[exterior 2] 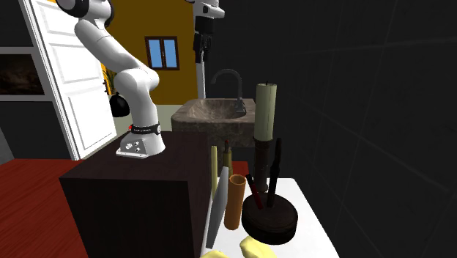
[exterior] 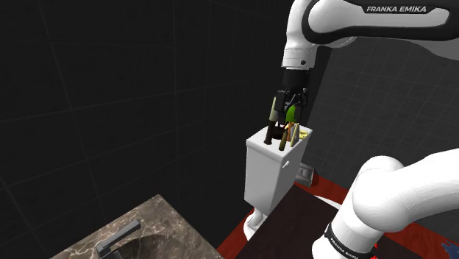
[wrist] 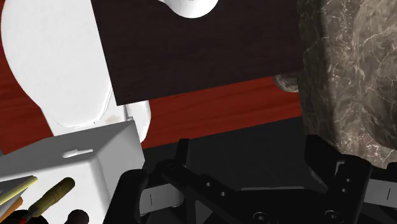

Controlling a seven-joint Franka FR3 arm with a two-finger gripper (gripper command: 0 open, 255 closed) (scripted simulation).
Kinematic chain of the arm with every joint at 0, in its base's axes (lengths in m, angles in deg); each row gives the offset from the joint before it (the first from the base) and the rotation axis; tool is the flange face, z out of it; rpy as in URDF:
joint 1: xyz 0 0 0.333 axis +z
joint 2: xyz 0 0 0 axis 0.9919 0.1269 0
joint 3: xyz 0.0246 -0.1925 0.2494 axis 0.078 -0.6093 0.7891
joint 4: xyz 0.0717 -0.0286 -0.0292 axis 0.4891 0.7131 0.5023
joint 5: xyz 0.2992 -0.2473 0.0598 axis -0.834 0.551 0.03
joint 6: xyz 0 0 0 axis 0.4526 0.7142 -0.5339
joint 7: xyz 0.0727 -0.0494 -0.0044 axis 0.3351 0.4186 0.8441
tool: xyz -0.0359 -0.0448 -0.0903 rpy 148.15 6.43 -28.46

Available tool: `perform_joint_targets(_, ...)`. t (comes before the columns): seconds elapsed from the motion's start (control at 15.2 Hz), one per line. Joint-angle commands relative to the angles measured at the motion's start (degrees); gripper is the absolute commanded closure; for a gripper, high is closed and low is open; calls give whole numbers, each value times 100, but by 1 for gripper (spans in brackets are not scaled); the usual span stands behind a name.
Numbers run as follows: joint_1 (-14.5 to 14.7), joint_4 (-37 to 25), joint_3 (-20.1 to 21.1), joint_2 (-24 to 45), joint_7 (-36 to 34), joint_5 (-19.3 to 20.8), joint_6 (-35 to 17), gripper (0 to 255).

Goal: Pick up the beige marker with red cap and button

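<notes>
Hand (exterior: pixel 294 101) hovers high up between the white toilet tank (exterior: pixel 268 173) and the sink. In the wrist view its fingers (wrist: pixel 182 159) are spread wide with nothing between them. The beige marker (exterior: pixel 274 109) stands upright on the tank top, dark reddish end down, well away from the hand and not gripped. A green item (exterior: pixel 291 115) only looks to be under the hand in the shoulder view. In the second exterior view the marker rises from a dark round base (exterior 2: pixel 269 216), with an orange tube (exterior 2: pixel 236 201) beside it. A marble sink (exterior: pixel 147 234) is nearby.
</notes>
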Motion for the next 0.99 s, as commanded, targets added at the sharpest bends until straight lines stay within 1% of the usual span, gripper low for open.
perform_joint_targets(0.0,0,0,0,0,0,0,0,0)
perform_joint_targets(0.46,-361,251,-532,562,454,614,-952,0)
perform_joint_targets(0.92,-694,194,-1080,1390,850,1093,-1925,0)
